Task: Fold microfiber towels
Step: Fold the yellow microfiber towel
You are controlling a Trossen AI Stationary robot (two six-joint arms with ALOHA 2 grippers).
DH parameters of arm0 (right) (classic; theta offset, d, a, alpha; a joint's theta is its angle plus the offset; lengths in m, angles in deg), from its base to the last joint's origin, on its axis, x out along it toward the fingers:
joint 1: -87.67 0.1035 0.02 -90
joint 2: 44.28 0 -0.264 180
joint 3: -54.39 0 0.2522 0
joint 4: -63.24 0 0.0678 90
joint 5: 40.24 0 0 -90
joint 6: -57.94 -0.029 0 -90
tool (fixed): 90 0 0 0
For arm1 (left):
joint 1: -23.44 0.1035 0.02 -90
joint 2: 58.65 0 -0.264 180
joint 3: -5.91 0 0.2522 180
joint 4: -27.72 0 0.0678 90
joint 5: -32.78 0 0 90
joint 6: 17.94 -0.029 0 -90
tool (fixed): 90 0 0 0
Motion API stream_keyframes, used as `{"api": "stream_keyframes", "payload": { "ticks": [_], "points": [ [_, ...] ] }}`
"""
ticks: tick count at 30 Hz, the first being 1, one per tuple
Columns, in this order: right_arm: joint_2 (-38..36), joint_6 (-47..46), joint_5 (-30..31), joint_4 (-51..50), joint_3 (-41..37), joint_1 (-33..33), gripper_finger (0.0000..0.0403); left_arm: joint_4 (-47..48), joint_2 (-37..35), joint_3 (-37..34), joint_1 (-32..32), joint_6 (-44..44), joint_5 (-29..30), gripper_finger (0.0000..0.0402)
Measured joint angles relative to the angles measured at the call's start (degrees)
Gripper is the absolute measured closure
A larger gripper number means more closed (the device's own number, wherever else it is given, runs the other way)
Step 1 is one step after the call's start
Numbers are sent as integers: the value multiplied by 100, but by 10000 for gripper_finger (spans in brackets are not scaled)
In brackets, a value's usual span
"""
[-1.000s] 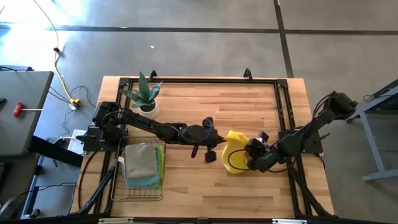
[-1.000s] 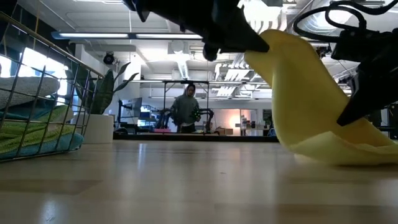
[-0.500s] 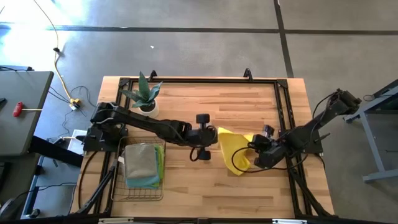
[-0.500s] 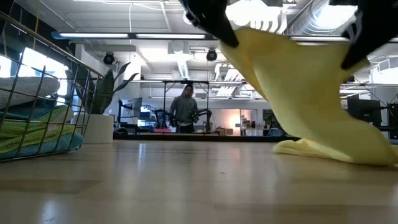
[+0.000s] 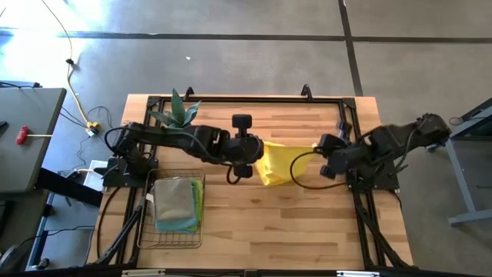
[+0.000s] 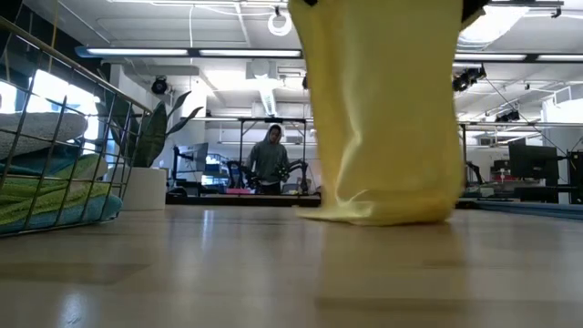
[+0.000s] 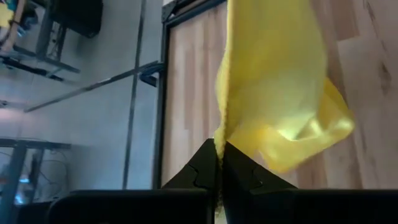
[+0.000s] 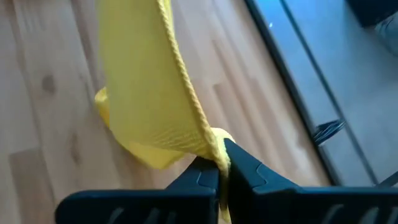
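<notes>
The left gripper (image 5: 247, 148) and right gripper (image 5: 326, 158) are each clamping a top corner of the yellow towel (image 5: 278, 161), jaws pinched together on it. It is hanging stretched between them, lower edge brushing the surface (image 5: 307, 223), with open wood all around.

yellow towel (image 5: 278, 163) | lifted, stretched between pincers (hem now touching table) | moved back
</notes>
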Motion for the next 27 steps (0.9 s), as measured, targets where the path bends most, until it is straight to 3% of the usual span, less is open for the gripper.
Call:
{"api": "stream_keyframes", "payload": {
  "ticks": [7, 14, 17, 23, 27],
  "points": [
    [68, 978, 6, 26, 568, -857, 403, 620, -2, 684, 36, -643, 90, 401],
    [534, 2120, 458, 82, 628, -1626, 403, 626, 0, 792, 116, -1882, 1270, 401],
    [692, 2535, 743, 218, 628, -1982, 403, 628, 0, 792, 281, -1948, 1348, 401],
    [754, 4051, 1344, 1359, 626, -2650, 403, 608, 0, 792, 784, -2688, 1439, 401],
    [754, 5210, 1512, 2452, 626, -3011, 403, 299, 0, 789, 1104, -3265, 2025, 401]
  ]
}}
